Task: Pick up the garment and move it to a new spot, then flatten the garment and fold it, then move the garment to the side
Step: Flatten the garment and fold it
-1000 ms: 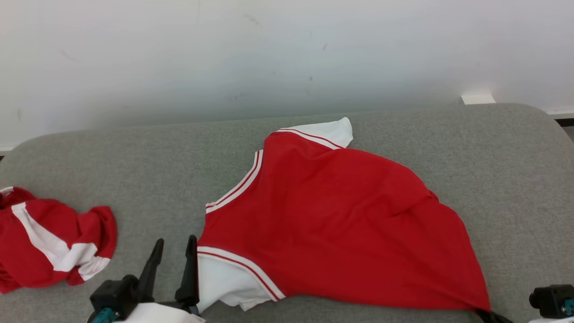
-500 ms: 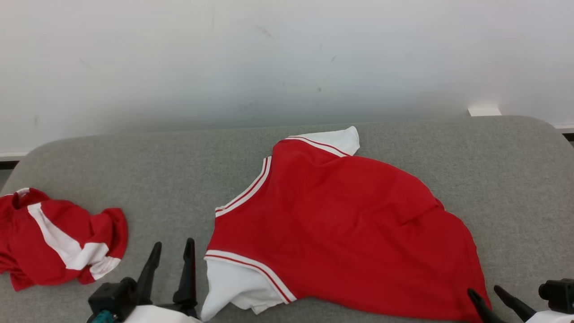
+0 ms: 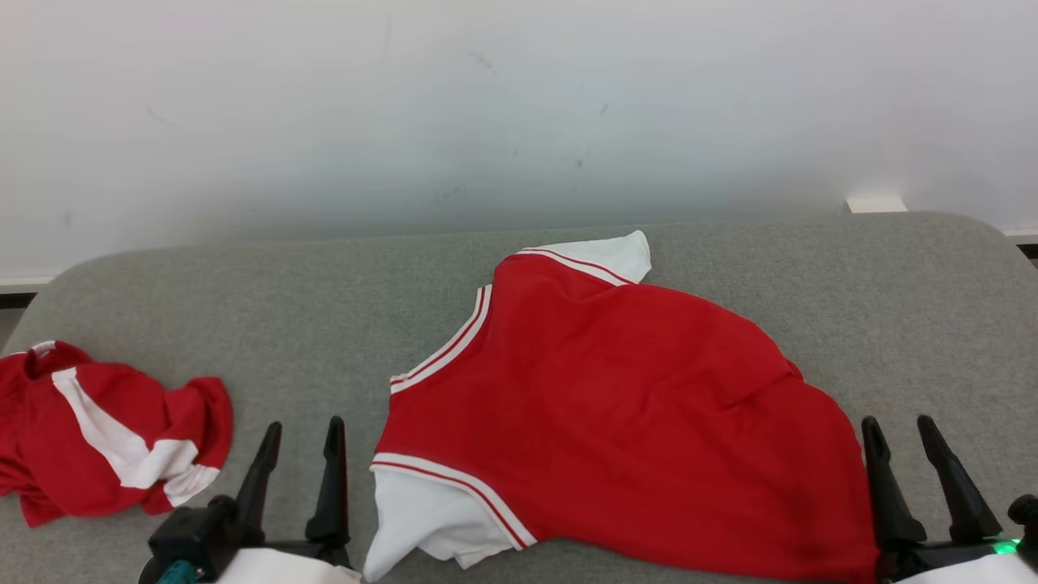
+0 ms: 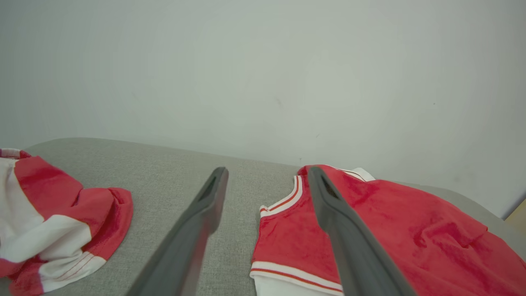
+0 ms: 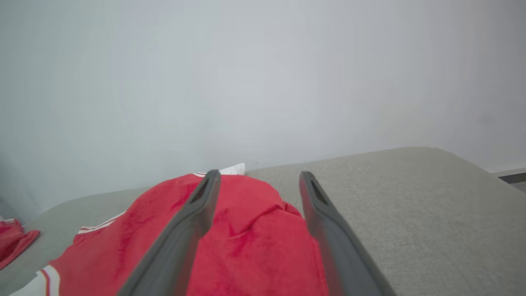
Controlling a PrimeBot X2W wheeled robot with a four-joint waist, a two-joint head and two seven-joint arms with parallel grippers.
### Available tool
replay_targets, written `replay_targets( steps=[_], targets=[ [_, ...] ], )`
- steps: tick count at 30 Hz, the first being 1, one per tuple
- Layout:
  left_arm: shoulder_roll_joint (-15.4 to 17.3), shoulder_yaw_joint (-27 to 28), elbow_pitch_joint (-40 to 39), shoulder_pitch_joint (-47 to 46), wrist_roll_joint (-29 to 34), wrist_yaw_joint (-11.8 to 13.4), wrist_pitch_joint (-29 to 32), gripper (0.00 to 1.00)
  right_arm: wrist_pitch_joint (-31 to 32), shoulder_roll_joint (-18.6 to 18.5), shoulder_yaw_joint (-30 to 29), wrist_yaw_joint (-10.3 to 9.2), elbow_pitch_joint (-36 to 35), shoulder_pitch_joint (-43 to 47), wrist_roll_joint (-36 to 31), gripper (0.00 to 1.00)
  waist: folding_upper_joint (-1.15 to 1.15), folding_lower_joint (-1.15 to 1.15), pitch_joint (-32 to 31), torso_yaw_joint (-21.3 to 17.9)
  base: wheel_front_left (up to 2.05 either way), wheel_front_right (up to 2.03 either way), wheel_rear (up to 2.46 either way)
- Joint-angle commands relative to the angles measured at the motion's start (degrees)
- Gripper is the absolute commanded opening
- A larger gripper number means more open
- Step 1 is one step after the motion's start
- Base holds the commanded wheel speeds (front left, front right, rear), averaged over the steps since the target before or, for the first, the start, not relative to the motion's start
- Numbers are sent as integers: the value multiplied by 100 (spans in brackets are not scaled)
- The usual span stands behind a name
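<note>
Released within the past second, the right tool [image 3: 897, 426] now stands raised at the lower right of the head view, fingers spread wide and holding nothing, where it had been pinched low on the hem corner of the garment [image 3: 616, 405]; the garment, a red jersey, lies spread near the middle of the grey surface [image 3: 243, 300], still rumpled toward its right side; the left tool [image 3: 304, 426] is likewise wide open and empty, just beside the near white sleeve [image 3: 422, 519]; the letting-go suggests the pulling flat is about finished and folding comes next. Counted from the head: two tools, two pieces of clothing, the second garment [image 3: 105, 438] crumpled red-and-white, well apart at the far left; two white sleeves on the spread one.

Left wrist view: two dark fingers parted and empty, garment to their right, second garment to their left.

Right wrist view: two fingers apart, framing the garment's red cloth and gripping none of it; one corner of the second garment at the left edge.
</note>
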Motion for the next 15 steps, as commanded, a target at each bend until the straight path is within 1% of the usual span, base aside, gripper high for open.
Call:
replay_targets(
  steps=[1, 5, 7, 12, 15],
  targets=[
    [16, 21, -54, 101, 58, 18, -2, 100, -36, 77, -53, -13, -76, 28, -79, 100, 0, 0, -8, -6, 0, 0, 0],
    [15, 97, -128, 170, 216, 34, -2, 100, -43, 373, -199, -13, -493, 27, -685, 100, 0, 0, -36, -17, 0, 0, 0],
    [15, 99, -84, 213, 262, 60, -2, 100, -44, 477, -231, -13, -530, 120, -916, 100, 0, 0, -48, -5, 0, 0, 0],
    [14, 61, -7, 259, 269, 89, -2, 100, -46, 596, -242, -13, -415, 164, -1076, 100, 0, 0, -85, 46, 0, 0, 0],
    [14, 40, 12, 264, 251, 110, -2, 100, -47, 576, -229, -13, -326, 171, -1082, 100, 0, 0, -106, 77, 0, 0, 0]
  ],
)
